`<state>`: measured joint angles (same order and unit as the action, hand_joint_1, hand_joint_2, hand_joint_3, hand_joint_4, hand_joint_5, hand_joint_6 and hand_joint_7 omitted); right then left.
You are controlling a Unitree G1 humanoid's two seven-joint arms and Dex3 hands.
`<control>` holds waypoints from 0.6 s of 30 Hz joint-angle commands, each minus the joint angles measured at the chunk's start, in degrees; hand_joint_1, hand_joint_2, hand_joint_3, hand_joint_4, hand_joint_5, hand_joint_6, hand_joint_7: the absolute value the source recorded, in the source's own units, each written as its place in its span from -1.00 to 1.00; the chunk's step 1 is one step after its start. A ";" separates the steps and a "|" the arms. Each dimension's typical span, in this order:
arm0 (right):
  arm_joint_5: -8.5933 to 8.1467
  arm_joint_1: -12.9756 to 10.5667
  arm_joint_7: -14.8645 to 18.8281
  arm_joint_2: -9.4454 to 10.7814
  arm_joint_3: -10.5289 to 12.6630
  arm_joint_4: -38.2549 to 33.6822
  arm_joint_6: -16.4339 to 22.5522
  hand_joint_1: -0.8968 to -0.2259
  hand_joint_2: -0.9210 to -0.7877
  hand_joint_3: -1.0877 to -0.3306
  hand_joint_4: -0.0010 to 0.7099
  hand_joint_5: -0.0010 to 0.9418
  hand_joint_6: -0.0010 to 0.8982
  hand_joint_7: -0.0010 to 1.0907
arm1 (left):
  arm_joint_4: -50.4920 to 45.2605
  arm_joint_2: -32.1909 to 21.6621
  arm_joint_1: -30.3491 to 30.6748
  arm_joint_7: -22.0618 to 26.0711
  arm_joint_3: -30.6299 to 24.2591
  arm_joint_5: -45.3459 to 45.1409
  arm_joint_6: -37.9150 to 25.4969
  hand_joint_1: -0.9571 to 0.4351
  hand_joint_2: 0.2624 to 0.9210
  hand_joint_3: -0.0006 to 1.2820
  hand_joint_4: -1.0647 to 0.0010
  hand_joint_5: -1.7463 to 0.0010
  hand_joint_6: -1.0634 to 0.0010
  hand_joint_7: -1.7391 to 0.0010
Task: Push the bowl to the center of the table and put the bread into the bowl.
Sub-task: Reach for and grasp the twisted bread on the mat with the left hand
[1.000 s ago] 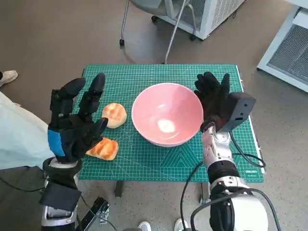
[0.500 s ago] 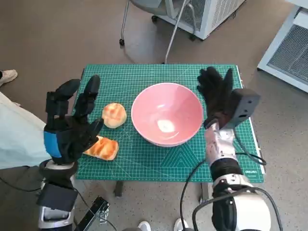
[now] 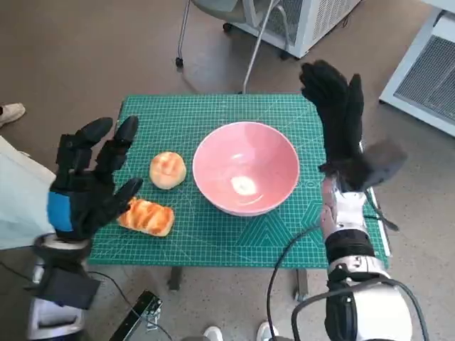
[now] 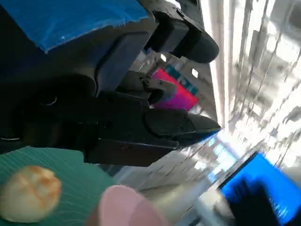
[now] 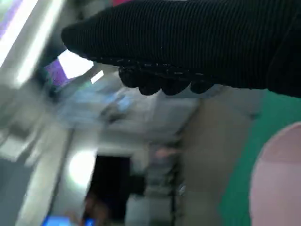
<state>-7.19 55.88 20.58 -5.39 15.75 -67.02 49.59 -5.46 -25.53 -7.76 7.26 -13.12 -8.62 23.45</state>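
Observation:
A pink bowl (image 3: 246,168) stands empty near the middle of the green cutting mat (image 3: 213,234). A round bread roll (image 3: 168,169) lies just left of it, and a longer glazed bread (image 3: 146,217) lies nearer the front left edge. My left hand (image 3: 84,186) hovers open over the mat's left edge, fingers spread, holding nothing. My right hand (image 3: 339,121) is raised open to the right of the bowl, clear of it. In the left wrist view the round roll (image 4: 29,193) and the bowl's rim (image 4: 123,207) show below the black fingers (image 4: 155,125).
The mat covers the small table; its front edge (image 3: 234,264) is close to my body. A chair base (image 3: 234,28) and a white cabinet (image 3: 306,21) stand beyond the table. A person's shoe (image 3: 11,112) and pale clothing (image 3: 18,199) are at the left.
My right hand has lifted up and away from the bowl's right side. My left hand has drawn back to the left, uncovering the long bread. The bowl has stayed put.

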 commanded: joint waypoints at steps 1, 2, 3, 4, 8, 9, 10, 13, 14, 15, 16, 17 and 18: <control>-1.61 -3.90 5.32 -0.13 -1.23 3.01 4.28 0.00 -1.00 -0.25 -0.08 -0.96 -0.87 0.37 | -2.21 -5.84 0.67 5.21 -1.26 1.13 -2.89 0.11 1.00 -0.85 0.24 0.96 0.56 0.27; -1.73 -4.42 6.05 -0.22 -1.53 3.80 5.23 0.00 -1.00 -0.24 -0.07 -0.96 -0.87 0.38 | -2.97 -7.32 0.81 6.80 -1.51 1.28 -4.08 0.11 1.00 -0.88 0.26 0.97 0.54 0.31; -1.90 -4.78 6.60 -0.28 -1.73 4.34 5.84 0.00 -1.00 -0.25 -0.07 -0.96 -0.88 0.40 | -3.52 -8.31 0.92 7.90 -1.68 1.42 -4.95 0.11 0.99 -0.89 0.27 0.97 0.54 0.32; -2.30 -5.17 7.34 -0.24 -1.92 5.05 6.32 0.00 -1.00 -0.25 -0.07 -0.96 -0.89 0.42 | -4.20 -9.71 1.04 9.51 -1.87 1.61 -6.14 0.11 0.98 -0.91 0.29 0.98 0.52 0.36; -4.23 -6.61 9.82 0.12 -2.45 7.74 6.68 0.01 -1.00 -0.28 -0.05 -0.95 -0.91 0.48 | -7.05 -14.88 1.39 15.83 -2.20 2.43 -11.23 0.18 0.92 -0.97 0.38 0.99 0.47 0.50; -4.60 -6.90 10.23 0.22 -2.57 8.28 6.60 0.01 -1.00 -0.28 -0.04 -0.95 -0.91 0.49 | -7.67 -15.81 1.43 17.05 -2.23 2.63 -12.34 0.20 0.91 -0.98 0.40 1.00 0.47 0.52; -4.97 -7.26 10.61 0.32 -2.72 8.84 6.51 0.00 -1.00 -0.29 -0.03 -0.95 -0.90 0.50 | -8.50 -16.95 1.50 18.57 -2.16 2.72 -13.81 0.24 0.89 -0.98 0.42 1.00 0.43 0.57; -6.00 -8.03 11.46 0.66 -3.11 10.13 6.13 -0.02 -1.00 -0.28 -0.02 -0.95 -0.89 0.52 | -10.62 -20.13 1.72 22.55 -1.72 2.73 -17.90 0.36 0.80 -0.99 0.47 1.00 0.35 0.69; -6.18 -8.26 11.63 0.73 -3.22 10.48 6.06 -0.02 -1.00 -0.27 -0.02 -0.95 -0.89 0.53 | -11.39 -21.34 1.88 24.07 -1.44 2.53 -19.39 0.40 0.77 -0.99 0.49 1.00 0.33 0.73; -6.30 -8.38 11.73 0.75 -3.32 10.71 5.97 -0.03 -1.00 -0.27 -0.02 -0.95 -0.89 0.54 | -11.92 -22.15 1.93 25.13 -1.24 2.40 -20.49 0.43 0.76 -0.99 0.50 1.00 0.32 0.75; -6.31 -8.52 11.73 0.71 -3.44 10.90 5.93 -0.03 -1.00 -0.26 -0.02 -0.95 -0.88 0.54 | -12.48 -23.18 2.05 26.41 -0.77 1.90 -21.67 0.47 0.74 -1.00 0.52 1.00 0.31 0.78; -6.36 -8.63 11.74 0.68 -3.55 11.05 5.88 -0.04 -1.00 -0.25 -0.02 -0.95 -0.88 0.55 | -12.93 -23.88 2.12 27.33 -0.44 1.54 -22.59 0.51 0.73 -1.00 0.54 1.00 0.32 0.81; -6.36 -8.70 11.67 0.63 -3.67 11.13 5.79 -0.04 -1.00 -0.25 -0.02 -0.95 -0.88 0.55 | -13.47 -25.18 2.30 28.59 0.47 0.14 -23.62 0.52 0.73 -1.00 0.55 1.00 0.31 0.82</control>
<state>-13.29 48.95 31.61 -5.07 12.70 -56.12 56.29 -16.89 -47.83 -6.32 32.76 -14.27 -6.85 2.61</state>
